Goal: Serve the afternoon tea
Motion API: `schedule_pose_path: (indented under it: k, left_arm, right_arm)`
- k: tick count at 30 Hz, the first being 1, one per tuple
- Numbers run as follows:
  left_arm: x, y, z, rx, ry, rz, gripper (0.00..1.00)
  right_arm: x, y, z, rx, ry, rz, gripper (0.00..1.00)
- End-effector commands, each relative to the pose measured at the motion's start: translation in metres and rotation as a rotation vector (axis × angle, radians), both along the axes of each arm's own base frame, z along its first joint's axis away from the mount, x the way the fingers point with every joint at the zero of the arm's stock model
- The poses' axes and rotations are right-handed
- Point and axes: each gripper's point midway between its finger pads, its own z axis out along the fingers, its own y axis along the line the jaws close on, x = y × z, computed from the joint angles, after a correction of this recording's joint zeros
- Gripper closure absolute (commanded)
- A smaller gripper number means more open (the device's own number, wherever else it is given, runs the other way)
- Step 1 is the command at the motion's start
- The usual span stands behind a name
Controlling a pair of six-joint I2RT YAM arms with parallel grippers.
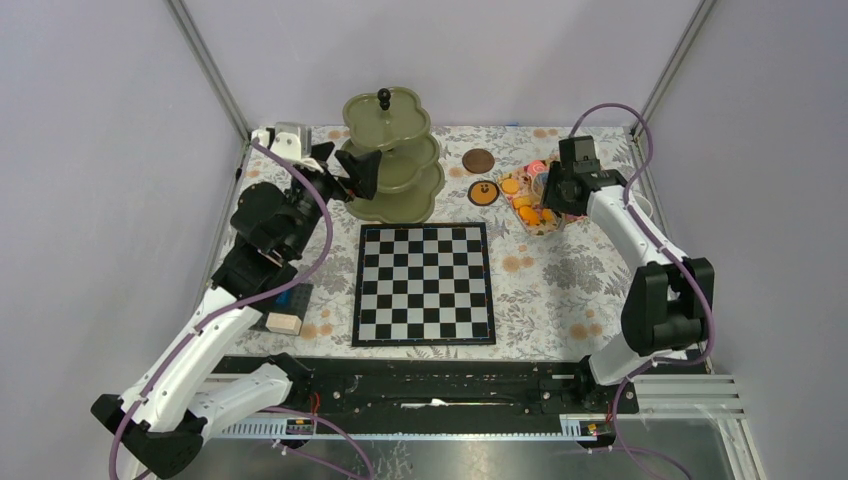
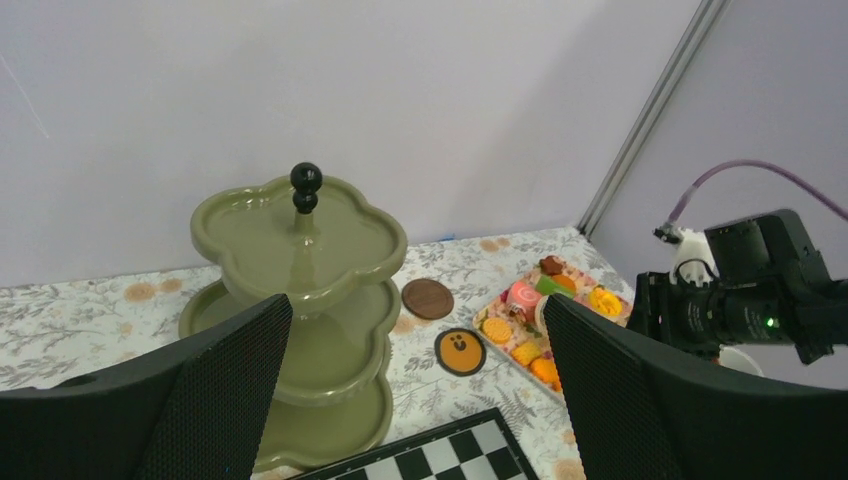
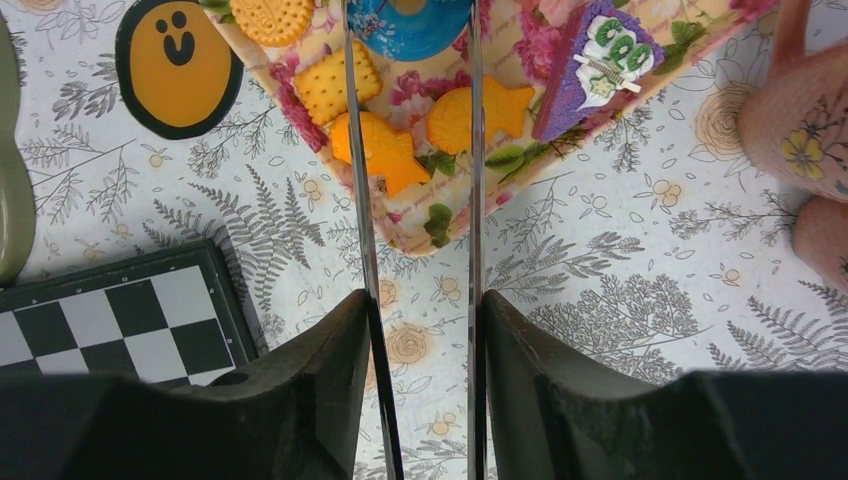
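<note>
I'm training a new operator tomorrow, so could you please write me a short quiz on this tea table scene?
1. True or false: the tiers of the green stand already hold food.
2. The right hand hovers over: A) the chessboard, B) the flowered tray, C) the stand.
3. How many tiers has the stand?
Key: 1 false, the visible tiers are bare; 2 B; 3 three.
</note>
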Motion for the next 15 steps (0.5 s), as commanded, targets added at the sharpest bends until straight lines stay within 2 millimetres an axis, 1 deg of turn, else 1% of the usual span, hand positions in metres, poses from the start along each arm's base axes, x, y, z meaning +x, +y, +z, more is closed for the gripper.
schedule_pose_path:
  k: [1, 2, 4, 7, 10, 13, 15]
  left_arm:
    - [-0.01, -0.003, 0.039, -0.07, -0.016, -0.041, 0.01]
    - [-0.011, -0.003, 0.038, -0.071, -0.004, -0.048, 0.01]
    - [-0.014, -0.004, 0.032, -0.069, 0.006, -0.057, 0.01]
    - [-0.011, 0.003, 0.019, -0.035, 0.006, -0.017, 0.01]
    - [-0.006, 0.013, 0.008, 0.002, 0.001, 0.043, 0.01]
    - [-0.006, 0.014, 0.002, 0.01, -0.002, 0.05, 0.01]
    - [-0.007, 0.012, -0.002, 0.017, -0.001, 0.039, 0.01]
  right_arm:
    - [-0.002, 0.002, 0.032, 0.015, -0.107, 0.036, 0.71]
    - [-0.003, 0.005, 0.034, 0.029, -0.112, 0.045, 0.72]
    - [-0.006, 0.017, 0.038, 0.068, -0.127, 0.083, 0.72]
    - [-0.008, 0.042, 0.047, 0.104, -0.153, 0.152, 0.72]
    - [-0.006, 0.084, 0.054, 0.19, -0.18, 0.24, 0.72]
    - [-0.003, 0.131, 0.051, 0.291, -0.17, 0.317, 0.72]
    - [0.0, 0.158, 0.046, 0.34, -0.151, 0.353, 0.72]
